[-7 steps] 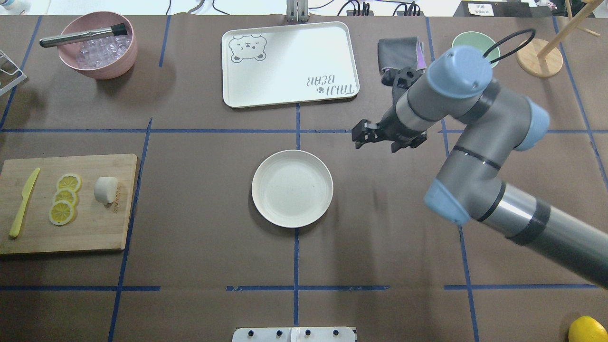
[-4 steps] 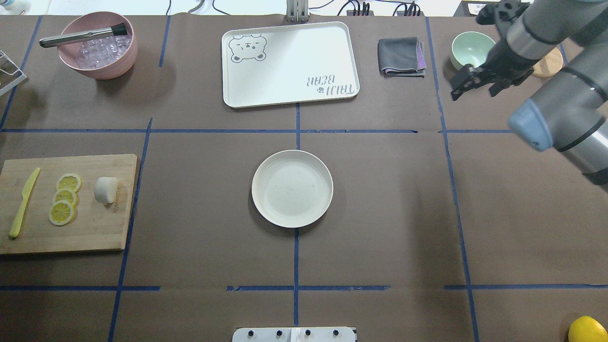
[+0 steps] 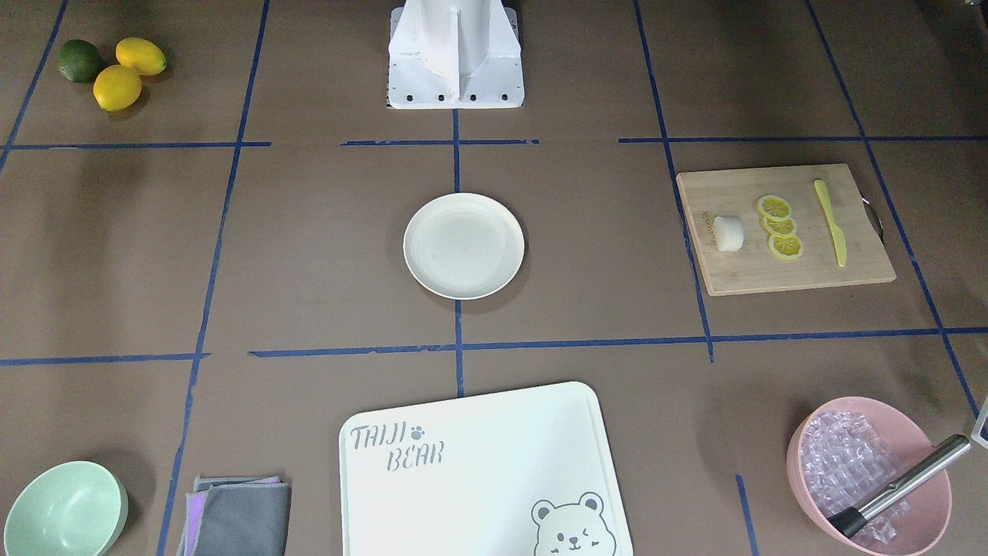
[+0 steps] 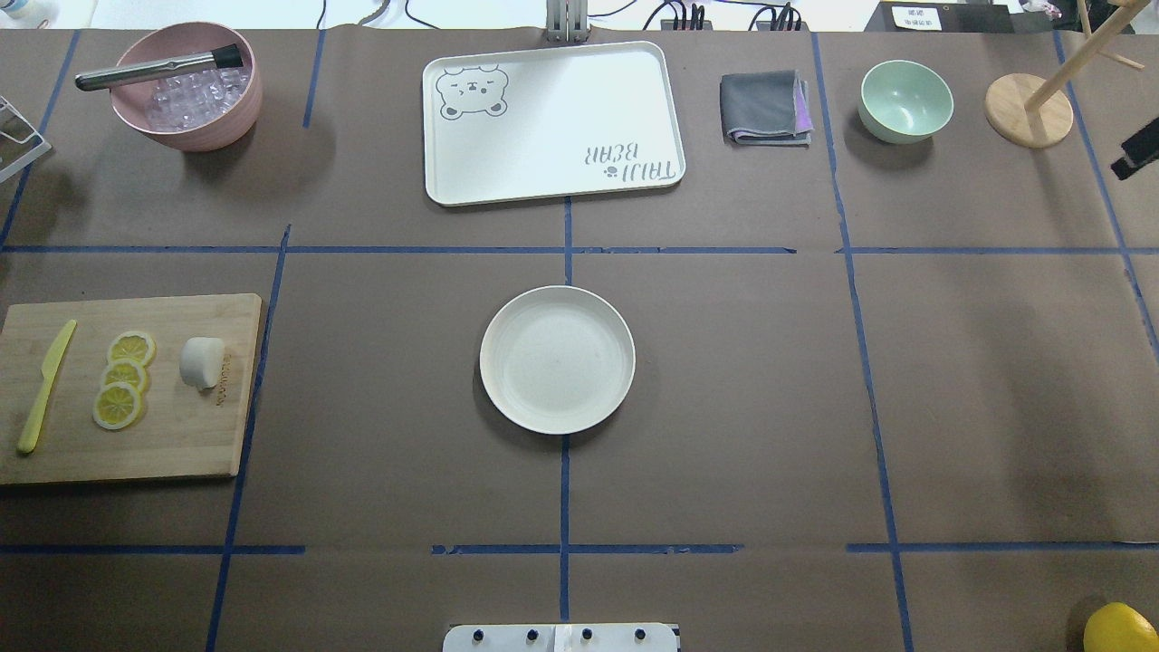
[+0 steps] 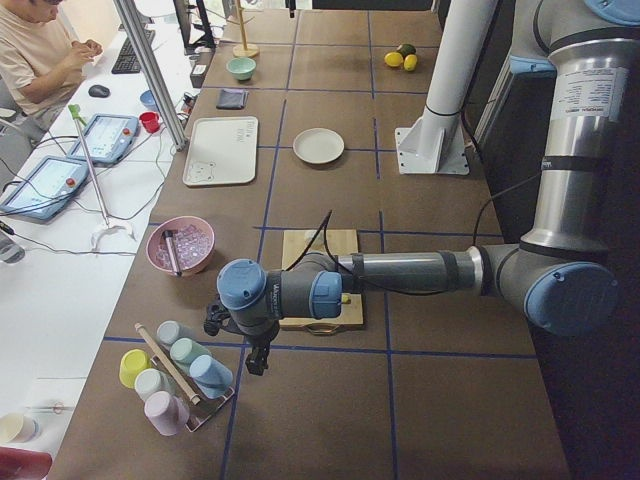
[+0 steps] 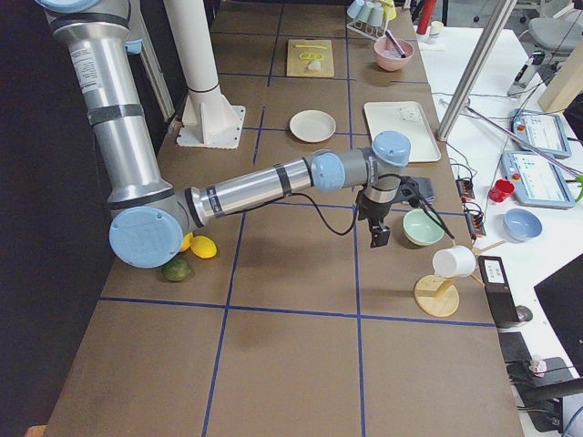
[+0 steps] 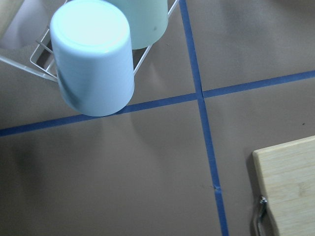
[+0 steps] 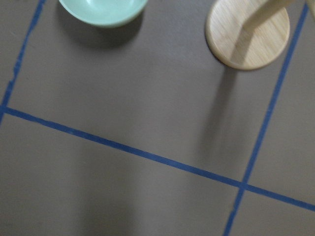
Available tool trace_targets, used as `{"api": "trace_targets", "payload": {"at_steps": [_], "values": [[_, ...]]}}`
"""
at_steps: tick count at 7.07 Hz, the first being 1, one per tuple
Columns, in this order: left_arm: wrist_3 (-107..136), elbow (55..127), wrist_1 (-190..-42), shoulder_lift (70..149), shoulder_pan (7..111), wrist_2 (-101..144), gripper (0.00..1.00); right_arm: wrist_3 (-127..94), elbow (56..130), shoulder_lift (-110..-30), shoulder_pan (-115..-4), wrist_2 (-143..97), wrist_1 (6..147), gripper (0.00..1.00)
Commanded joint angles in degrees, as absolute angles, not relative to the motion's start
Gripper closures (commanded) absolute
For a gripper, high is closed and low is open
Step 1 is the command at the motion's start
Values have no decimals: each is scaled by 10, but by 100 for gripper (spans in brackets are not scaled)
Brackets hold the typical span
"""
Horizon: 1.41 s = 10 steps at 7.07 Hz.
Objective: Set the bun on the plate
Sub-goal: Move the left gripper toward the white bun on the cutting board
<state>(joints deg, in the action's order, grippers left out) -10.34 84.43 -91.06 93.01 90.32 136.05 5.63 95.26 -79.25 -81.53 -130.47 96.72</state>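
The white bun [image 4: 201,362] lies on a wooden cutting board [image 4: 181,435] at the table's left, next to three lemon slices [image 4: 125,376]. The cream plate [image 4: 557,359] sits bare at the table's centre, far from the bun [image 3: 727,232]. My left gripper [image 5: 248,348] hangs past the board's outer end, beside a rack of cups [image 5: 175,375]; I cannot tell whether it is open. Only a black tip of my right gripper [image 4: 1139,154] shows at the overhead view's right edge. In the right side view that right gripper [image 6: 378,235] hangs near the mint bowl, its state unclear.
A yellow knife [image 4: 45,385] lies on the board. Along the far edge stand a pink bowl of ice [image 4: 186,86], a bear tray [image 4: 552,122], a folded cloth [image 4: 765,107], a mint bowl [image 4: 905,100] and a wooden stand [image 4: 1028,109]. A person sits beyond the table.
My right arm has swung from beside the plate out to the far right, almost leaving the overhead view. The bun and the plate have not moved.
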Motion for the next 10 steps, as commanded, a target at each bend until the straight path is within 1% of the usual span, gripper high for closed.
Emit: {"api": "trace_targets", "payload": {"at_steps": [1, 2, 4, 6, 7, 9, 10], "values": [[-83, 846, -888, 949, 902, 1365, 0, 141, 952, -892, -882, -1299, 962, 0], [-12, 871, -896, 955, 896, 1381, 0, 141, 955, -929, -908, -1298, 962, 0], [5, 934, -907, 953, 858, 1389, 0, 127, 958, -942, -910, -1298, 962, 0], [184, 1011, -918, 948, 748, 1381, 0, 113, 959, -937, -910, -1299, 962, 0], [256, 1038, -952, 927, 688, 1335, 0, 113, 959, -936, -910, -1299, 962, 0], [416, 1025, -1098, 910, 574, 1294, 0, 113, 959, -935, -910, -1299, 962, 0], [470, 1026, -1126, 911, 536, 1268, 0, 113, 959, -935, -910, -1299, 962, 0]]}}
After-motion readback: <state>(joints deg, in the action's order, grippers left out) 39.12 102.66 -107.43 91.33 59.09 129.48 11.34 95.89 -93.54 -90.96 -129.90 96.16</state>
